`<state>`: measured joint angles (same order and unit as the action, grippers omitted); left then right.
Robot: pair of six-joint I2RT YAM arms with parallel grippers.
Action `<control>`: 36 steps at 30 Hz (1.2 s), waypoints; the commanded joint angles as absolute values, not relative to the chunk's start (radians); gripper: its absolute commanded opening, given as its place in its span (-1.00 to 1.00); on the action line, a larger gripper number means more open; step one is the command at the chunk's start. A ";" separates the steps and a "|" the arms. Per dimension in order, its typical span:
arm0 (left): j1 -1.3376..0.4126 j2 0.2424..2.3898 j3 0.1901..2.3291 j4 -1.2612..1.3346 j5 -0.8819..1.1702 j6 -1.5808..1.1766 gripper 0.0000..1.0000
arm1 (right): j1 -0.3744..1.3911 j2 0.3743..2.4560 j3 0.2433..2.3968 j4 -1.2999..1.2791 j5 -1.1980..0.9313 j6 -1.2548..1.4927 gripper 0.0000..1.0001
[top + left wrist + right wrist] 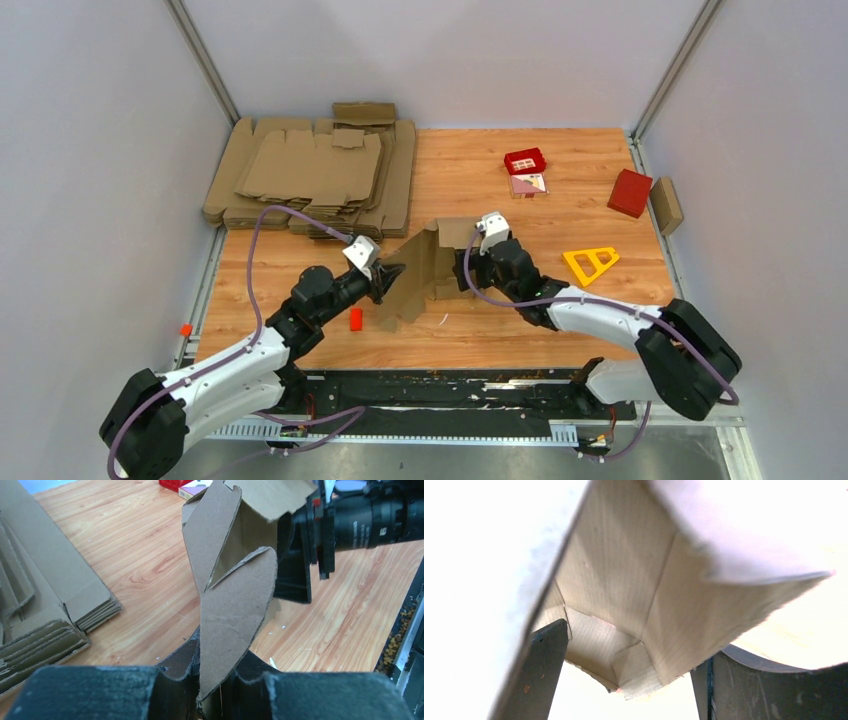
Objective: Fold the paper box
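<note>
The paper box (pixel 425 275), half-formed, sits mid-surface between the two arms. The left end effector (pixel 384 283) is narrowed to a pinch on one rounded flap. The right end effector (pixel 467 268) stands wide, its fingers on either side of the box's open end; I cannot tell whether they touch the cardboard.

Risks, as I judge them: the left pinch holds only a thin flap, so a pull from the right arm could slide it out or crease it off its score line. If the right fingers close askew, they could crush a wall instead of turning it.

Count: one paper box, one pile of flat blanks (pixel 315 175), two red boxes (pixel 629 192), one yellow triangle (pixel 590 262), one small red piece (pixel 355 318) near the left arm
</note>
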<state>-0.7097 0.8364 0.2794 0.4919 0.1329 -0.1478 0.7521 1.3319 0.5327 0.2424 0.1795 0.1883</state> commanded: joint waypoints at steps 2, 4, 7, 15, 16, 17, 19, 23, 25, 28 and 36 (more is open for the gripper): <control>-0.719 0.828 0.270 0.553 0.130 -0.119 -0.57 | 0.750 1.235 0.506 0.264 0.288 0.248 0.73; -0.721 0.828 0.267 0.558 0.133 -0.116 -0.57 | 0.748 1.240 0.493 0.285 0.265 0.243 0.78; -0.723 0.826 0.261 0.569 0.133 -0.114 -0.57 | 0.748 1.283 0.514 0.277 0.226 0.234 0.68; -0.725 0.823 0.263 0.562 0.120 -0.110 -0.58 | 0.746 1.371 0.565 0.209 0.128 0.193 0.64; -0.727 0.824 0.265 0.564 0.120 -0.112 -0.58 | 0.747 1.365 0.561 0.207 0.099 0.176 0.60; -0.726 0.825 0.263 0.565 0.119 -0.112 -0.58 | 0.748 1.359 0.558 0.198 0.079 0.166 0.57; -0.727 0.825 0.263 0.568 0.112 -0.111 -0.59 | 0.748 1.345 0.550 0.189 0.054 0.147 0.56; -0.730 0.820 0.263 0.566 0.099 -0.110 -0.60 | 0.751 1.316 0.540 0.196 0.026 0.130 0.56; -0.731 0.813 0.264 0.559 0.089 -0.108 -0.61 | 0.754 1.311 0.541 0.187 0.018 0.124 0.62; -0.732 0.796 0.264 0.550 0.079 -0.105 -0.61 | 0.765 1.312 0.545 0.161 -0.027 0.107 0.72; -0.735 0.809 0.259 0.568 0.090 -0.104 -0.62 | 0.820 1.383 0.591 0.111 -0.009 0.079 0.68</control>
